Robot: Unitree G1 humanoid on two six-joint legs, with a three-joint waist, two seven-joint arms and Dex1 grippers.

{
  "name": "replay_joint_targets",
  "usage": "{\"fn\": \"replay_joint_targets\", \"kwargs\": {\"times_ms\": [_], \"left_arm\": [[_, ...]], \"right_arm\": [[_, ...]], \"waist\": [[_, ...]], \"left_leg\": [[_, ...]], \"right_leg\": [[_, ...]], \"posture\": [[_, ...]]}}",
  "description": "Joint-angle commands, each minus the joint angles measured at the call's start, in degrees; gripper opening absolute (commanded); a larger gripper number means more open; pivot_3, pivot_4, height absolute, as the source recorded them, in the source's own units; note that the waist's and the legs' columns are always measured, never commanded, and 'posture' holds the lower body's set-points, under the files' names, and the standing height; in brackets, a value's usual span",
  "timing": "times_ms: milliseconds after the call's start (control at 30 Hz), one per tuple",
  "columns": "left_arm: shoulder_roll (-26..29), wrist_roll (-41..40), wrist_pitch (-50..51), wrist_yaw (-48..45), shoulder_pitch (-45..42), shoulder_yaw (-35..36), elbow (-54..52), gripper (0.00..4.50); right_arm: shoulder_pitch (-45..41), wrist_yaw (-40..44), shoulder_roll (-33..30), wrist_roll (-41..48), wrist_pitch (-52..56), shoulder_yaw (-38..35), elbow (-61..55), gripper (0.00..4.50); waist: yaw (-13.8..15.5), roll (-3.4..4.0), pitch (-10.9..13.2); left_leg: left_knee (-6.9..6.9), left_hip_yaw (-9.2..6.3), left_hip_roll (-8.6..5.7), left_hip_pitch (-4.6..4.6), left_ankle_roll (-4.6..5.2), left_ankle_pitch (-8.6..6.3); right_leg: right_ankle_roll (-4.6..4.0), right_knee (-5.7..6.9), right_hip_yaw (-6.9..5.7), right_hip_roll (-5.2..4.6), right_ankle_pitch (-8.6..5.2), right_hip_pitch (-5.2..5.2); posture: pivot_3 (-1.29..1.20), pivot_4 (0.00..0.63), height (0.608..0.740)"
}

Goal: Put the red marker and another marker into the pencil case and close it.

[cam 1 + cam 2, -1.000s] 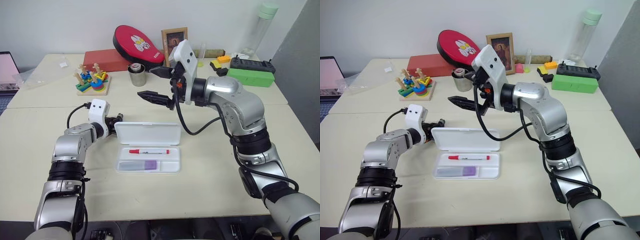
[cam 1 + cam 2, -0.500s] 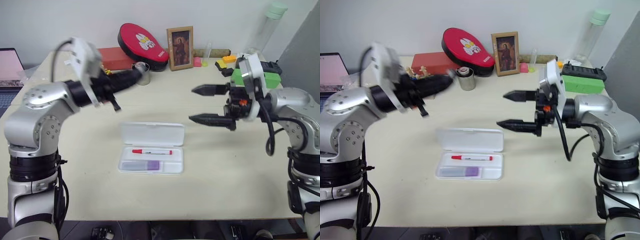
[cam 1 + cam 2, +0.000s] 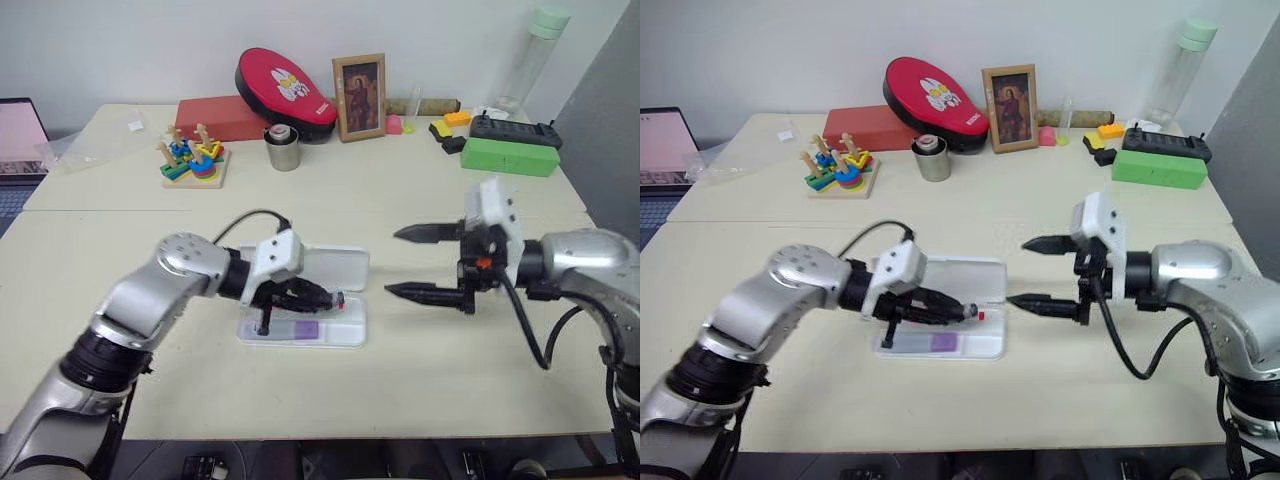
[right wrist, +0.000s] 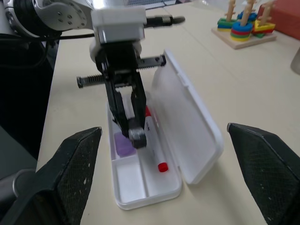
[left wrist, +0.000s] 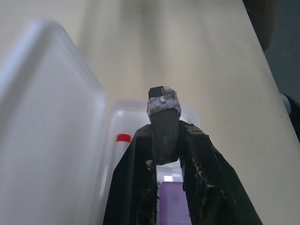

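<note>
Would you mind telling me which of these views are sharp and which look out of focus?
Eye views: sharp throughout. Left wrist view: the fingers crisp, the case lid and table soft. Right wrist view: the case clear, its own near fingers slightly soft.

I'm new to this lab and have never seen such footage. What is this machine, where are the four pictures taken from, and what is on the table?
It is a humanoid robot with two arms, each ending in a gripper of two black fingers. Two pictures come from a camera on its head, looking down over the arms; the other two come from a camera on each wrist, looking along that gripper's fingers.

On the table lies the pencil case, a flat white box with its lid open. Inside are the red marker and another marker, short and lilac. The left gripper is shut, holds nothing and hovers over the case. The right gripper is open and empty, beside the case.

At the back stand a stacking toy, a metal cup, a framed picture and a green box.
</note>
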Motion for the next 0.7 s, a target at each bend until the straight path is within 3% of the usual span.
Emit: {"fn": "replay_joint_targets", "kwargs": {"times_ms": [33,700], "left_arm": [[-1.7,2.4,-2.0,-0.2,0.0,-1.0,1.0,0.40],[-6.5,7.5,-2.8,-1.9,-0.2,-3.1,1.9,0.40]], "right_arm": [[0.6,-2.2,-0.1,0.1,-0.2,0.1,-2.3,4.50],[5.8,-2.5,-3.5,-1.1,-1.7,3.3,-3.1,4.50]], "waist": [[0.2,0.00,0.0],[0.5,0.00,0.0]], "left_leg": [[0.00,-0.01,0.00,-0.02,0.00,0.00],[0.03,-0.02,0.00,-0.02,0.00,0.00]], "right_leg": [[0.00,0.00,-0.01,0.00,0.00,-0.02],[0.00,-0.02,-0.02,0.00,0.00,0.02]], "posture": [[0.00,0.150,0.740],[0.00,0.150,0.740]]}}
